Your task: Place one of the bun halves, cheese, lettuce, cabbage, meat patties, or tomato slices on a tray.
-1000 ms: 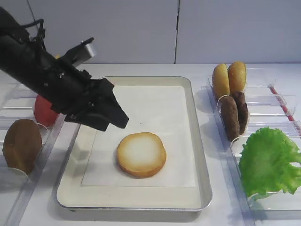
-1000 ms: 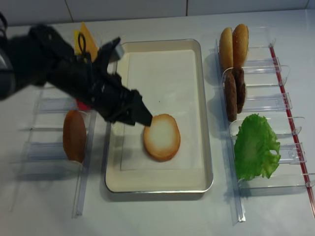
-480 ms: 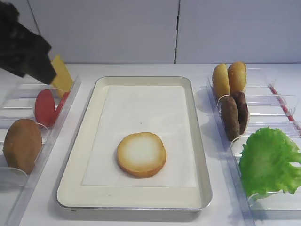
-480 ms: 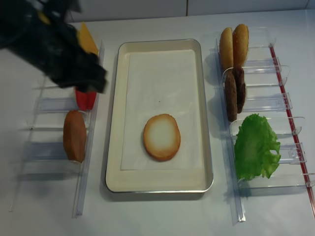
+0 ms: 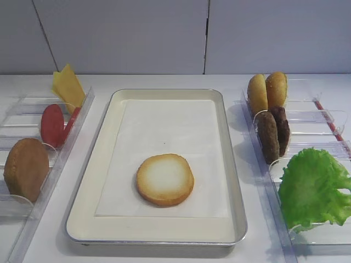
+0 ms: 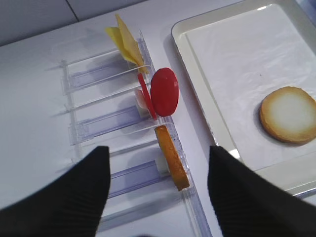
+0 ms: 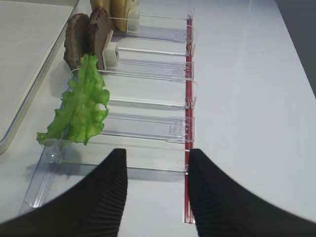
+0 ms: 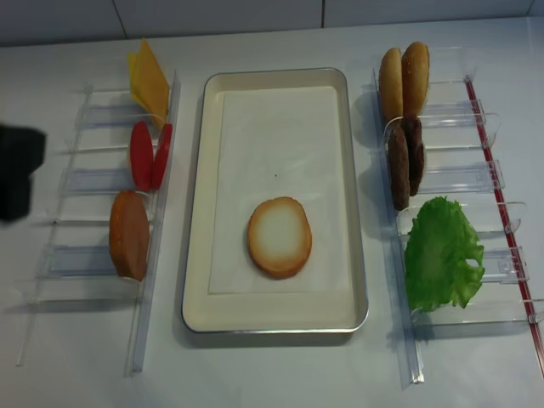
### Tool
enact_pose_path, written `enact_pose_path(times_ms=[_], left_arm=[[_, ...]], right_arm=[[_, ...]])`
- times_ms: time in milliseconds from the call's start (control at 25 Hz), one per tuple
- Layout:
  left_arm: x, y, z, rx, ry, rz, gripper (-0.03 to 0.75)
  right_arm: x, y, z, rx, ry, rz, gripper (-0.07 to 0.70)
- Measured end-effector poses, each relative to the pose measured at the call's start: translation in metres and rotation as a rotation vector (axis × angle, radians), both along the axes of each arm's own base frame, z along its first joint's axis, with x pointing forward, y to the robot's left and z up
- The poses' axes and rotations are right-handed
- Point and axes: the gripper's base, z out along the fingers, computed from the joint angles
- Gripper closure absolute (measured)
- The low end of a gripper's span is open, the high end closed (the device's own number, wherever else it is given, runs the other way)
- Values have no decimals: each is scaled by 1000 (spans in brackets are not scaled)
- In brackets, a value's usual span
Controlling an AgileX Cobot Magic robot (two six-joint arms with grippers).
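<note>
A pale-faced bun half (image 5: 164,179) (image 8: 280,237) (image 6: 288,114) lies flat on the paper liner of the cream tray (image 5: 104,164) (image 8: 197,212), nothing touching it. My left gripper (image 6: 157,153) hangs open and empty above the left bins, over the cheese (image 6: 126,42), the tomato slices (image 6: 164,92) and a brown-faced bun half (image 6: 172,157). Only a dark blurred part of the left arm (image 8: 17,170) shows from above. My right gripper (image 7: 157,153) is open and empty beside the lettuce (image 7: 79,106) and meat patties (image 7: 84,37).
Clear plastic bins flank the tray. The left ones hold cheese (image 5: 68,86), tomato slices (image 5: 53,125) and the brown bun half (image 5: 26,167). The right ones hold domed buns (image 5: 267,90), patties (image 5: 272,134) and lettuce (image 5: 312,186). A red strip (image 7: 187,98) edges the right bins.
My left arm has drawn back from over the tray to the far left, out of the exterior high view. The bun half stays where it lay.
</note>
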Motion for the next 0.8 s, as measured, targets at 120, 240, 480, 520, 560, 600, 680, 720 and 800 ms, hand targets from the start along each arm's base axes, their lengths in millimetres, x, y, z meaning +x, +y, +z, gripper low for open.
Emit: enact_pose_path(times_ms=[120,240,480,520,560,600,680,720,800], left_arm=[[-34,10,-8,-23,-57,9,300],[-61,17,-24,-38,-82,8,300],[-99,26,-64,-54,-61,5,300],[-104,27,-72,-55,-67,5,300],[-108,28,-80,-57,-73,5,300],[-111,29,-88,-57,-71,5,300],[-118,31,-105,-59,-80,5,300],[-120,31,-115,-59,-73,4,300],[-126,32,-133,-64,-82,-9,300]], right_arm=[[0,0,0,-2,0,1,309],[0,0,0,-2,0,1,309],[0,0,0,-2,0,1,309],[0,0,0,-2,0,1,309],[0,0,0,-2,0,1,309],[0,0,0,-2,0,1,309],[0,0,0,-2,0,1,309],[0,0,0,-2,0,1,309],[0,0,0,-2,0,1,309]])
